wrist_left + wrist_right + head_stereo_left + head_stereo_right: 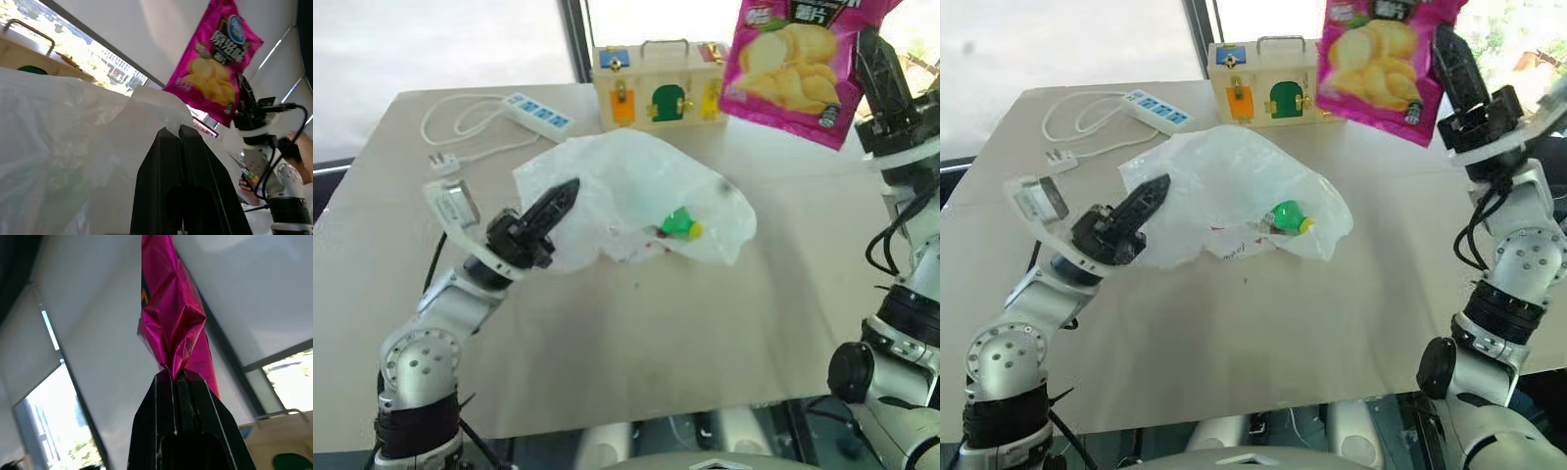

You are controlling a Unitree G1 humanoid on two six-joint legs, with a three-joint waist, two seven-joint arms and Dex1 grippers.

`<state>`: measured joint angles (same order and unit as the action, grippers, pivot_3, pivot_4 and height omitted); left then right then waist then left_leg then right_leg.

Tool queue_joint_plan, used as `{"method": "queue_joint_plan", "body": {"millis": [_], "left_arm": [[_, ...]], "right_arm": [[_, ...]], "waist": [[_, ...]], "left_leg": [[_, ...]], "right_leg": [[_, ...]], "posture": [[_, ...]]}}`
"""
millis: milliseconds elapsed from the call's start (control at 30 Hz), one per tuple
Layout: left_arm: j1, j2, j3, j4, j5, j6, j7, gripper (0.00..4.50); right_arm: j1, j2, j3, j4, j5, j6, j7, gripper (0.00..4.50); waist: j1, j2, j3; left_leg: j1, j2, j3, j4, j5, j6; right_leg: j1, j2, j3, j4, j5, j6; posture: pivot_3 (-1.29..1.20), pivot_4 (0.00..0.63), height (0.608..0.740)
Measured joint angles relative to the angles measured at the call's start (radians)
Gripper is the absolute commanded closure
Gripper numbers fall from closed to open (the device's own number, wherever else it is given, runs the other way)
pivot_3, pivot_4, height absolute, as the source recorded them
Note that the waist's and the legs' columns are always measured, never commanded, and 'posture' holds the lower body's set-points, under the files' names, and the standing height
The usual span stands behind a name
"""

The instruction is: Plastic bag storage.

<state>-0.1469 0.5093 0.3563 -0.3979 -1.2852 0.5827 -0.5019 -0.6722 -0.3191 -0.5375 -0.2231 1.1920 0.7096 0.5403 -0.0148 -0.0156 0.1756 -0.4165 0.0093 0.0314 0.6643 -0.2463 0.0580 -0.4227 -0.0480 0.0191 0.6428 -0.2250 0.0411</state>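
Plastic bag (pixel 636 196): translucent white, crinkled, pink-marked.

We see our right hand (pixel 180 377) clamped tight on a crumpled corner of the pink chip packet (pixel 173 323) (fingers together), with the wooden box (pixel 276 440) nearby.

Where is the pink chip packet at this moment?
The pink chip packet hangs in the air on the robot's right, pinched by the right gripper, to the right of the wooden box and higher than the plastic bag.
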Motion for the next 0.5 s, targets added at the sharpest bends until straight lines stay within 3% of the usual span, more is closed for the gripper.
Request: {"method": "queue_joint_plan", "body": {"millis": [100, 500], "left_arm": [[-0.014, -0.010, 0.002, 0.023, 0.008, -0.003, 0.004, 4.50], [-0.042, -0.014, -0.002, 0.057, 0.028, 0.001, -0.007, 4.50]], "right_arm": [[0.060, -0.040, 0.061, -0.071, 0.071, 0.043, 0.042, 4.47], [0.103, -0.105, 0.240, -0.195, 0.094, 0.051, 0.185, 4.47]], "waist": [[0.003, 0.000, 0.000], [0.002, -0.001, 0.000]], "left_leg": [[0.000, -0.001, 0.000, 0.000, 0.000, 0.000], [0.000, -0.001, 0.000, 0.001, 0.000, 0.000]], "right_leg": [[0.000, -0.001, 0.000, 0.000, 0.000, 0.000], [0.000, -0.001, 0.000, 0.000, 0.000, 0.000]], "posture": [[0.00, 0.150, 0.740], [0.00, 0.150, 0.740]]}}
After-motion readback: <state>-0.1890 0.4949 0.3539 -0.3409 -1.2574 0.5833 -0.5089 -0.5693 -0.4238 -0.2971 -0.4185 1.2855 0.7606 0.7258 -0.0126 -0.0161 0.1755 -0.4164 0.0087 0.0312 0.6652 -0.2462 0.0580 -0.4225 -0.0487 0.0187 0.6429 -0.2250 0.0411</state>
